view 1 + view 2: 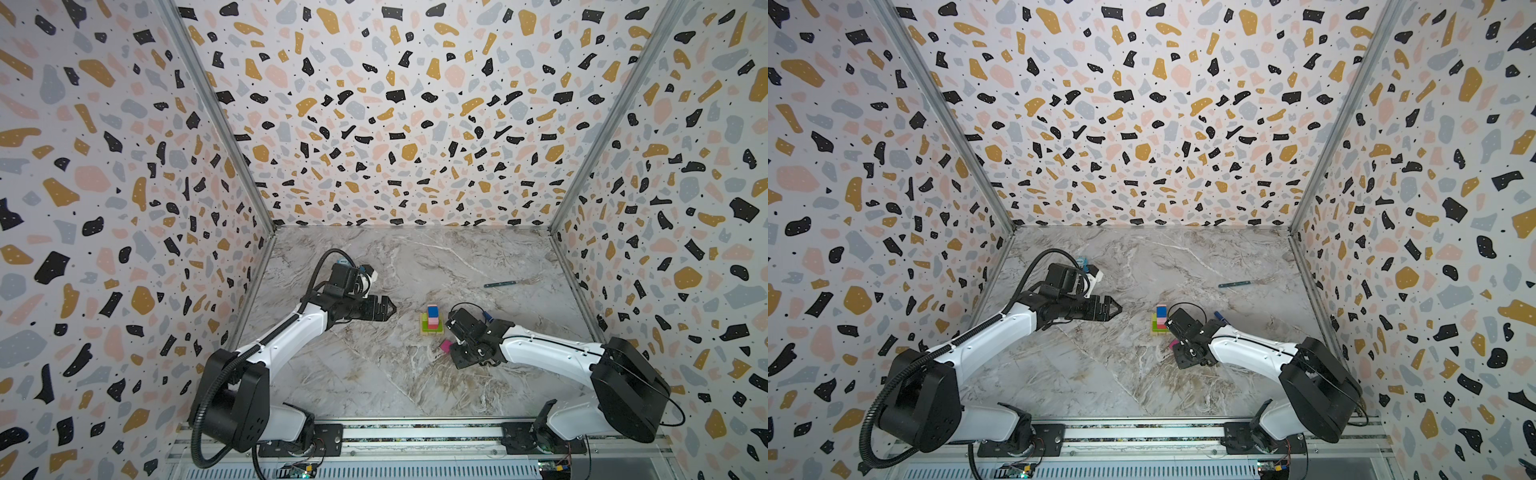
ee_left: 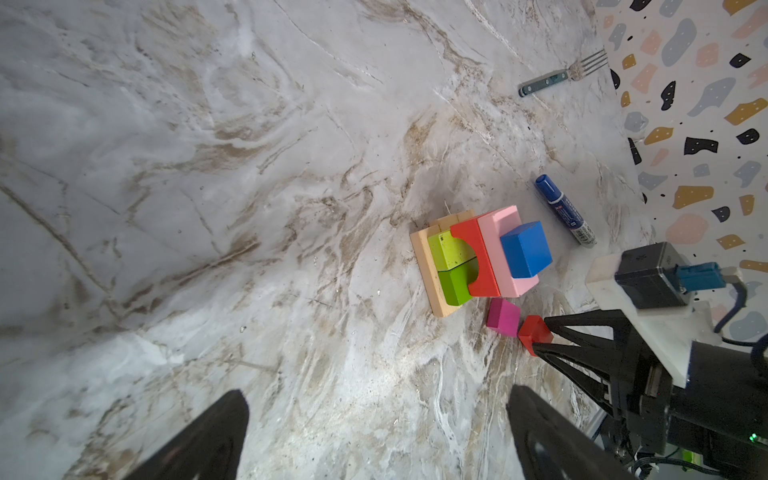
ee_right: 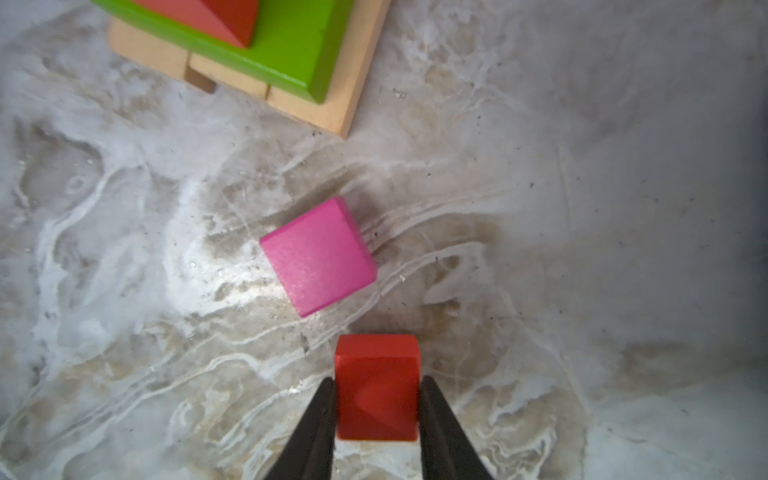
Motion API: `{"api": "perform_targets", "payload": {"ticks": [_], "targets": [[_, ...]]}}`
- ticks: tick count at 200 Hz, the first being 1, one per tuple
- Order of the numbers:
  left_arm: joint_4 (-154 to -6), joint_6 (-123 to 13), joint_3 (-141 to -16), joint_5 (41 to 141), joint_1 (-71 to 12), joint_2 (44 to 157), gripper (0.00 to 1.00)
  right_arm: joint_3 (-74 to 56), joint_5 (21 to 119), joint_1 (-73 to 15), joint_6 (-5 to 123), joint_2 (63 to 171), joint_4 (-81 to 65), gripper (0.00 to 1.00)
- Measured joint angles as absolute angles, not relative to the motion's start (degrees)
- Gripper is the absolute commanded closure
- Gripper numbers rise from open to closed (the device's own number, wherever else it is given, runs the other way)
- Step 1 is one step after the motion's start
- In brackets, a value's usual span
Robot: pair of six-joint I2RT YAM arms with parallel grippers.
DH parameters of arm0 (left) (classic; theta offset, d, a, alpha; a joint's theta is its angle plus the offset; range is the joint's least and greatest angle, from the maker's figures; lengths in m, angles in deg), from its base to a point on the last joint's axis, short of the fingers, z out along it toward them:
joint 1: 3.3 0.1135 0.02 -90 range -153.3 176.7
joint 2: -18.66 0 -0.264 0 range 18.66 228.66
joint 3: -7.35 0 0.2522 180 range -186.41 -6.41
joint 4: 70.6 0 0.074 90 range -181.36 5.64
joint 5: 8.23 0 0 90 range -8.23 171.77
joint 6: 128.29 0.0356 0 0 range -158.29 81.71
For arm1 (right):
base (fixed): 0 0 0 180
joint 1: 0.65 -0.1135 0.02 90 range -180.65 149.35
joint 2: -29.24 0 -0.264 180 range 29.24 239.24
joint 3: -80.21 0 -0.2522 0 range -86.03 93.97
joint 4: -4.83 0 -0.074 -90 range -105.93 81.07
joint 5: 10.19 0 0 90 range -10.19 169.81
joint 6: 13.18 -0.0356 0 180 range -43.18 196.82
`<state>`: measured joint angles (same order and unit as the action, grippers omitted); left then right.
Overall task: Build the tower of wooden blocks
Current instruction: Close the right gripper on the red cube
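Robot lab test cell: terrazzo-print panels (image 1: 415,124) boxing marble-look tabletop (image 1: 374,374); left arm (image 1: 282,336), right arm (image 1: 540,353) bolted to aluminium rail (image 1: 415,432); bare circuit board (image 1: 300,471).

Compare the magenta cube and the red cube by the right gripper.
Grip: the red cube sits pinched between the right gripper's fingers; the magenta cube lies free on the table.
Place: the magenta cube is nearer the tower than the red cube.
Pose: the magenta cube is turned askew to the fingers; the red cube sits square between them.
Shared: small cubes, neither on the tower.
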<state>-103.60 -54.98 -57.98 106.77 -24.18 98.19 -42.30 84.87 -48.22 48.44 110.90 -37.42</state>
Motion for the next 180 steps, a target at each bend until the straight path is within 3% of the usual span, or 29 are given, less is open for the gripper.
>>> {"api": "perform_targets", "payload": {"ticks": [180], "targets": [[-103.60,-54.98,-57.98,106.77,-24.18,98.19,0.02,-42.26,84.98,-48.22,47.41,112.57,-36.79,0.64]]}}
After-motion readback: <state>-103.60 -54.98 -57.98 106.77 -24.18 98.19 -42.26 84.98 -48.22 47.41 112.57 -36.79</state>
